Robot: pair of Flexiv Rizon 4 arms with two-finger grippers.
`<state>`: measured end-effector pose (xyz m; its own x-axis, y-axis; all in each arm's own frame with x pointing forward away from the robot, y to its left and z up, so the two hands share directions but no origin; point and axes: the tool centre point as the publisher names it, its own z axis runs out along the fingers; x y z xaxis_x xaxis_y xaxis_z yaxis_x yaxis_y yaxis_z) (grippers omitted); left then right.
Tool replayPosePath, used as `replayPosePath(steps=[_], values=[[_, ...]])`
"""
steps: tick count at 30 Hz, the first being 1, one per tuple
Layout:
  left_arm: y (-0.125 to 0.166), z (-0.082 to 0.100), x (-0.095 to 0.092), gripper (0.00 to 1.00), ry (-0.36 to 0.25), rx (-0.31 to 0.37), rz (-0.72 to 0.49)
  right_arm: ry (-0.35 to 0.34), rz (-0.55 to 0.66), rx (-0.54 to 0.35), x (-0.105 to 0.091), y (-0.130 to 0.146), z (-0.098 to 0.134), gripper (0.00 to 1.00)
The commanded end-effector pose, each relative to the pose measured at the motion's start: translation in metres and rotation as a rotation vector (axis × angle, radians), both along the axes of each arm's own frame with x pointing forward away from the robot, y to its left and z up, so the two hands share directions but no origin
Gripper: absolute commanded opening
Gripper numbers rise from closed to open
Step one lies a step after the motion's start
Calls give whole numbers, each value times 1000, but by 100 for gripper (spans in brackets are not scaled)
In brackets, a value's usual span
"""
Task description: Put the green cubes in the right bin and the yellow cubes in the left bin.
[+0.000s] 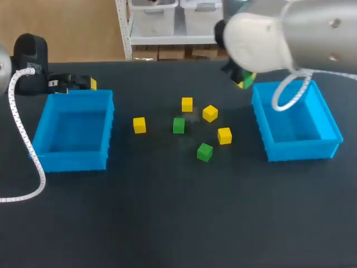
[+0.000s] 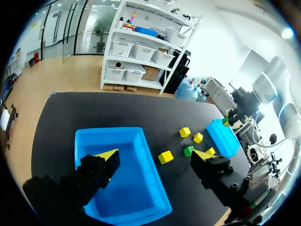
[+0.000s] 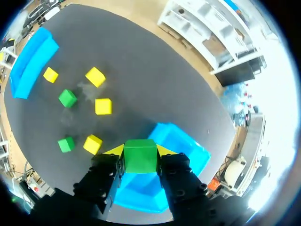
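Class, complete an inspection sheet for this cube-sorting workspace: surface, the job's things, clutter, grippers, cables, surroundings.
Surface: dark table, no spills seen.
Job's things: left bin and right bin both empty; four yellow cubes and two green cubes loose between the bins; a third green cube is held.
Clutter: nothing seen.
Grippers: left gripper open and empty, by the left bin's far rim; right gripper shut on the third green cube, beside the right bin.
Cables: white coiled cable runs from the left arm past the left bin; white cable loop hangs over the right bin.
Surroundings: nothing seen reaching over the table.
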<state>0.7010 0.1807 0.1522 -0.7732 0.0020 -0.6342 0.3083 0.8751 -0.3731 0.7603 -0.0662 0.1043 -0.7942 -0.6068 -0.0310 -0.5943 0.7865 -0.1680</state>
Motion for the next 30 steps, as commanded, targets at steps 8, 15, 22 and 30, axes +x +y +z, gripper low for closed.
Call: replayPosePath(steps=[8,15,22,30], values=[[2,-2,0,100,-6,-8,-5,-205,-33,142,-38,-62,-3,0],[2,-2,0,100,-6,-8,-5,-216,-128,122,-49,-91,-14,0],[2,-2,0,100,-6,-8,-5,-201,-161,121,-53,-103,-23,0],[2,-2,0,100,-6,-8,-5,-204,-131,139,-48,-91,-26,100]])
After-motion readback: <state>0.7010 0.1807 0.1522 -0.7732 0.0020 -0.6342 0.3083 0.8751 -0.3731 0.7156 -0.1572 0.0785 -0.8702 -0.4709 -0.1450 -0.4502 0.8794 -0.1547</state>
